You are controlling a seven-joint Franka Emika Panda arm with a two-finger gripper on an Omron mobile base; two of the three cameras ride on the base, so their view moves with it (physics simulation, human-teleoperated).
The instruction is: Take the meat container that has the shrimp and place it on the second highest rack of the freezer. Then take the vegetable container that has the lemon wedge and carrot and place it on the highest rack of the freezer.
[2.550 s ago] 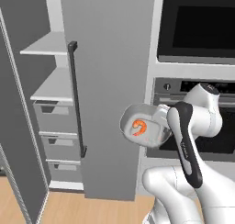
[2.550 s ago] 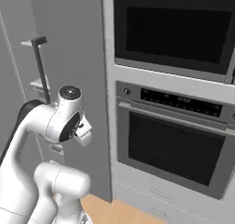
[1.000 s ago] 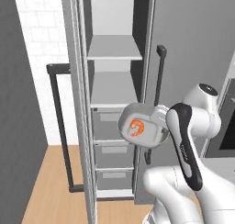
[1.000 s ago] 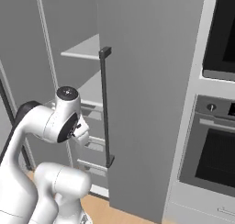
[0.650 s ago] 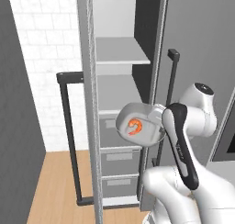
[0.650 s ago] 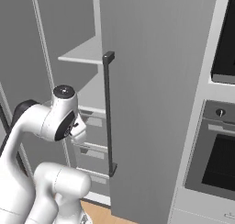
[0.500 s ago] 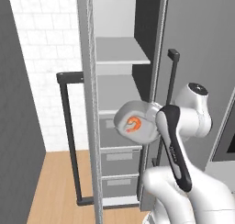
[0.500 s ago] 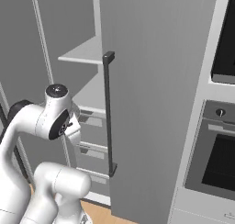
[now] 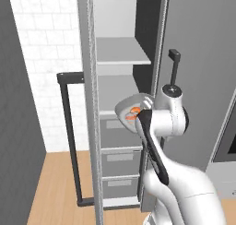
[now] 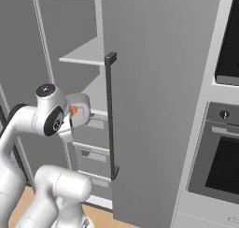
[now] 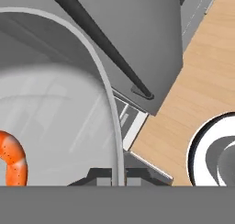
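The hand is clenched on the rim of the meat container, which rides in the air just in front of the open freezer with the shrimp inside it. This looks like the first step, carrying it in. Next it should reach forward and set the container on the second highest rack, under the highest rack.

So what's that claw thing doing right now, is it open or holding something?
Gripper: shut on the rim of the container with the shrimp inside.

Rendered home kitchen, tall grey freezer with shelves and drawers, black-fronted wall oven beside it, white tiled wall, wooden floor.
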